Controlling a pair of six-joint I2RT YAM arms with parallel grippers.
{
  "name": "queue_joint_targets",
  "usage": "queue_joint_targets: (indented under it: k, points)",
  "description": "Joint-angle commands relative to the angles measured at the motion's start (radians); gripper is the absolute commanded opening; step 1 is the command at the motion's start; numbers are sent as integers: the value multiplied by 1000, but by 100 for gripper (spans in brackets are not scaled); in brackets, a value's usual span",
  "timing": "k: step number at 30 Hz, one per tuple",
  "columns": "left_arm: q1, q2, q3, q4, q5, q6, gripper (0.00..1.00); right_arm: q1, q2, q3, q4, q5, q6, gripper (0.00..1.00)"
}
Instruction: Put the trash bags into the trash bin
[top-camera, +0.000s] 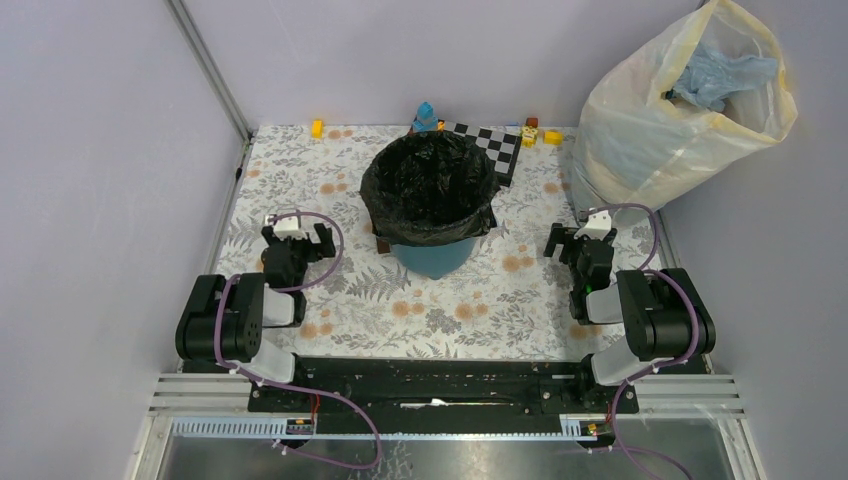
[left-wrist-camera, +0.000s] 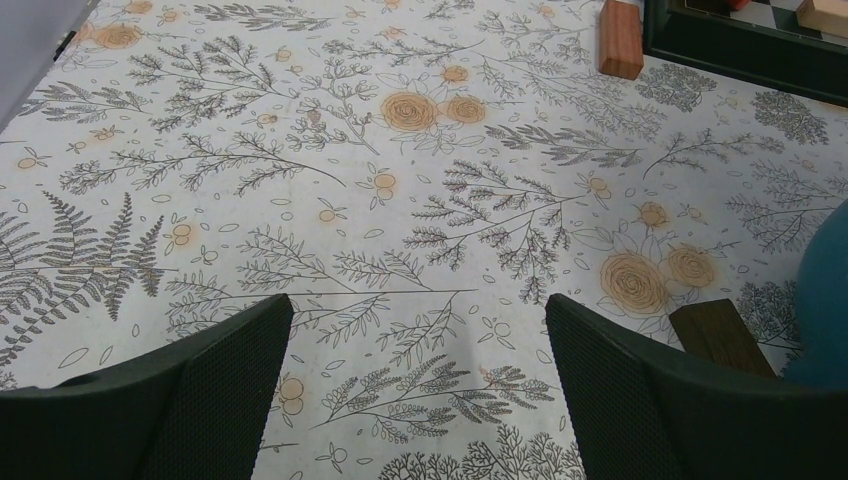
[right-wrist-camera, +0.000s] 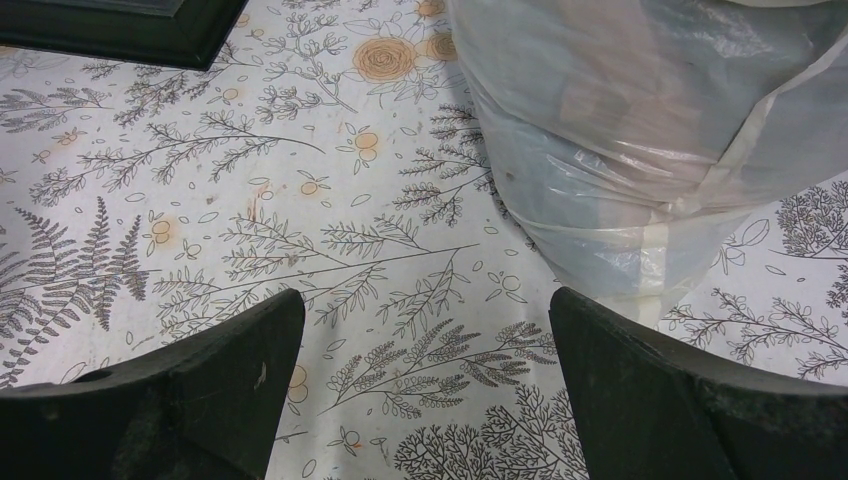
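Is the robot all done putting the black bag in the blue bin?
It looks nearly or fully done. The black trash bag sits inside the teal trash bin, with its edge folded over the rim. Nothing is in hand: the left gripper and the right gripper are both open, empty and apart from the bin. I see no other black bag waiting.

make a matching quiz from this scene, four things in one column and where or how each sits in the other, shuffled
Things:
1. trash bag
2. trash bin
3. translucent sack
4. checkerboard

Places or states:
a. far right corner
b. lying flat behind the bin
c. teal, standing in the middle
d. black, lining the bin, folded over its rim

Pairs: 1-d, 2-c, 3-a, 4-b
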Motion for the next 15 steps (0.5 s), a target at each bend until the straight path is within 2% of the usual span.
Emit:
queue_joint_targets:
  k: [1, 10, 15]
  points:
    - [-10, 4, 26, 35, 13, 21, 99, -3, -1, 22, 23, -10, -6, 100]
    - [-65, 2, 41, 2, -67, 52, 99, -3, -2, 23, 24, -11, -6, 100]
    - [-66, 4, 44, 2, -61, 49, 99, -3, -1, 22, 24, -11, -6, 100]
